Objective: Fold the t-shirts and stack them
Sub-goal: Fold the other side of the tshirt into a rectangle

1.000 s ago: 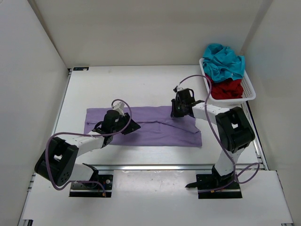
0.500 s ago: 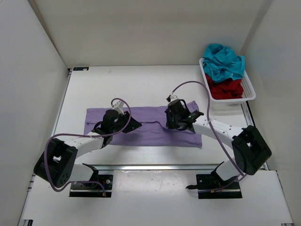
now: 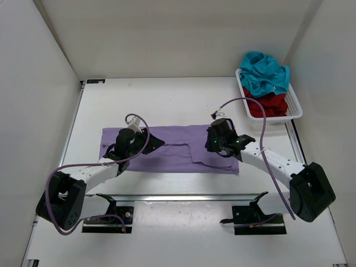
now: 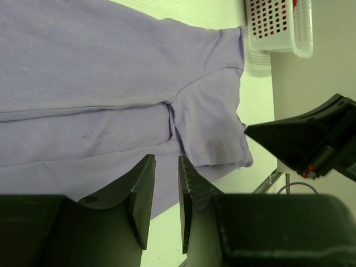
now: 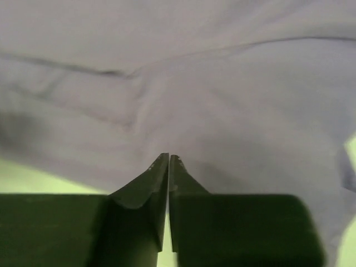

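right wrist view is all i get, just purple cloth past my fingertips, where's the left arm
Observer: The left gripper hangs over the left part of the lavender shirt, fingers a little apart.
Operator: ok and where on the shirt am i
Observer: The right gripper is over its right end, about midway between the near and far edges.
Operator: other shirts?
Observer: The teal shirt lies on top of the dark red shirt in the white basket at the far right.
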Tool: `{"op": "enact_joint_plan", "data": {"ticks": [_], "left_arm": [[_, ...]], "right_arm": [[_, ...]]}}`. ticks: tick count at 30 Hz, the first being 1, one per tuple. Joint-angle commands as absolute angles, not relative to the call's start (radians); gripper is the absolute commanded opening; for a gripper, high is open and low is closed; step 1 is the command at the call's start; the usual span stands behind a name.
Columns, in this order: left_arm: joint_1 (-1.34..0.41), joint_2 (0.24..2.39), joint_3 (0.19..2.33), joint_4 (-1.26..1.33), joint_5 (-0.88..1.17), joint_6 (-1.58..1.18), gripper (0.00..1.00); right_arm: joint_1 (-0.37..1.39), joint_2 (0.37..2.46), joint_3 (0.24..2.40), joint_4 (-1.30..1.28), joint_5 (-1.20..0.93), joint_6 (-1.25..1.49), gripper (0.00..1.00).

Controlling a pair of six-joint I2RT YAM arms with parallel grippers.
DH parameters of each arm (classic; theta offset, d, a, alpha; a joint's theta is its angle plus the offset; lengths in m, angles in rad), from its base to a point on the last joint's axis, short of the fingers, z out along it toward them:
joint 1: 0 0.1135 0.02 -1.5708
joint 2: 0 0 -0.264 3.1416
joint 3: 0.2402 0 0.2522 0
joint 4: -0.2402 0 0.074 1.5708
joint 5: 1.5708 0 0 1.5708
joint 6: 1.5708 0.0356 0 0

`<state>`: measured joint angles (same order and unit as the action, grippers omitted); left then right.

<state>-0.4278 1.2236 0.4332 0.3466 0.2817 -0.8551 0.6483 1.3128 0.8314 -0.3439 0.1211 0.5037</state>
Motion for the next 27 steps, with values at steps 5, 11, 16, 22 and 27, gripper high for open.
{"op": "enact_joint_plan", "data": {"ticks": [5, 11, 16, 22, 27], "left_arm": [[-0.384, 1.293, 0.460, 0.374, 0.302, -0.848, 0.35], [-0.385, 1.307, 0.459, 0.367, 0.330, -0.848, 0.35], [-0.376, 1.356, 0.508, 0.390, 0.328, -0.879, 0.35], [-0.428, 1.555, 0.681, 0.411, 0.293, -0.890, 0.36], [-0.380, 1.710, 0.741, 0.466, 0.351, -0.943, 0.35]], "right_arm": [[0.457, 1.207, 0.527, -0.201, 0.039, 0.558, 0.00], [0.436, 1.154, 0.456, -0.251, 0.028, 0.566, 0.00], [0.364, 1.057, 0.520, -0.259, 0.017, 0.528, 0.11], [0.164, 1.265, 0.667, -0.057, -0.046, 0.425, 0.27], [0.100, 1.434, 0.725, 0.126, -0.058, 0.429, 0.28]]}}
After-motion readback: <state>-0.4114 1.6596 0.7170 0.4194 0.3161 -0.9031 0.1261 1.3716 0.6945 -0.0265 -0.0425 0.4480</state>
